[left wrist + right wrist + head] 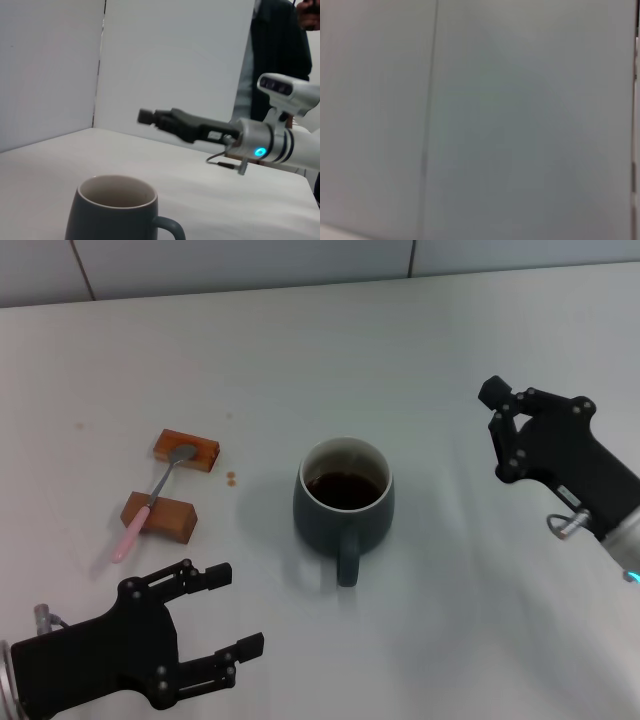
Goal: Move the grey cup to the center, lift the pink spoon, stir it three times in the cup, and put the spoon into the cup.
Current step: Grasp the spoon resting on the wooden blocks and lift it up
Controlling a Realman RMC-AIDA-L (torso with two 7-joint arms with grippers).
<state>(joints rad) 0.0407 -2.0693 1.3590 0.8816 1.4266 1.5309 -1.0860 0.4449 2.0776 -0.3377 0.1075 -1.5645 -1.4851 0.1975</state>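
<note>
The grey cup (343, 505) stands upright in the middle of the table with dark brown liquid inside and its handle toward me. It also shows close up in the left wrist view (117, 212). The pink spoon (150, 500) lies to the cup's left across two brown blocks, bowl on the far block. My left gripper (235, 615) is open and empty at the front left, below the spoon. My right gripper (496, 432) is shut and empty to the cup's right, apart from it. It also shows in the left wrist view (146, 116). The right wrist view shows only blank wall.
Two brown rectangular blocks (186, 449) (160, 517) hold up the spoon. Small brown crumbs (231, 478) lie between the blocks and the cup. The white table (450, 640) ends at a wall at the back. A person (280, 55) stands behind the right arm.
</note>
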